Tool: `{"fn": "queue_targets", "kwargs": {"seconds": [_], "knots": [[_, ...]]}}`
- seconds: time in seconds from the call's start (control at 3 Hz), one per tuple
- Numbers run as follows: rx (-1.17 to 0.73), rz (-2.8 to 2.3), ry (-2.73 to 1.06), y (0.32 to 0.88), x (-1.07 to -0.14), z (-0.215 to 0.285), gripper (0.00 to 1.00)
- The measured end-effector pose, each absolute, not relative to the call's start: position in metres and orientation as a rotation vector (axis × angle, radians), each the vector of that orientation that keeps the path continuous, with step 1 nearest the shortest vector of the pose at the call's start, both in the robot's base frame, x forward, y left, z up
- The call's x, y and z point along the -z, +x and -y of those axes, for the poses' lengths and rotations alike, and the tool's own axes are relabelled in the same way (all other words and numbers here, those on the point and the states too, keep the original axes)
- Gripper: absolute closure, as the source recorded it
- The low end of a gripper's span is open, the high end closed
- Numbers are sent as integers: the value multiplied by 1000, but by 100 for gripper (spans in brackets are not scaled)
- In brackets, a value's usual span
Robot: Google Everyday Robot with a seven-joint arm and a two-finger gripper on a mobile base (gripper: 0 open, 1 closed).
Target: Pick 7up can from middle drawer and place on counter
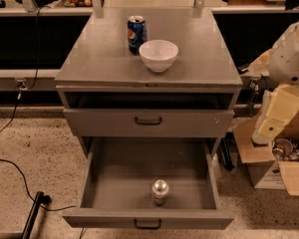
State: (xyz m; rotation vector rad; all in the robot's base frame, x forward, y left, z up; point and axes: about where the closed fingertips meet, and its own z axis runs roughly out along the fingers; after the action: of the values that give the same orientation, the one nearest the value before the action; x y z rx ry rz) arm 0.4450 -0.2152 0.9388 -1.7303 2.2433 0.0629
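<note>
A grey cabinet stood on a speckled floor, filling the middle of the scene. Its flat surface carried two things near the centre. Below it, a dark open slot ran the full width, and under that sat a closed drawer front with a black handle.

The middle drawer, the lowest one, was pulled fully out toward the camera, its own black handle showing at the bottom edge.

The robot's pale arm hung at the right edge, off to the side of the cabinet. Its end effector pointed down just above an open cardboard box on the floor, well apart from the drawer; it was wide open.

A white bowl sat on the surface, with a blue Pepsi can upright just behind it to the left.

The 7up can stood upright inside the middle drawer, near its front wall and about midway across, its silver top facing up.

A black cable trailed across the floor at the left.
</note>
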Motion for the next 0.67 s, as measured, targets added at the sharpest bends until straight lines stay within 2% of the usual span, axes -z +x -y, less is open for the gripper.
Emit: {"fn": "queue_targets", "kwargs": {"seconds": [0.67], "knots": [[-568,-2178,-1474,408,-821,173,0]]}}
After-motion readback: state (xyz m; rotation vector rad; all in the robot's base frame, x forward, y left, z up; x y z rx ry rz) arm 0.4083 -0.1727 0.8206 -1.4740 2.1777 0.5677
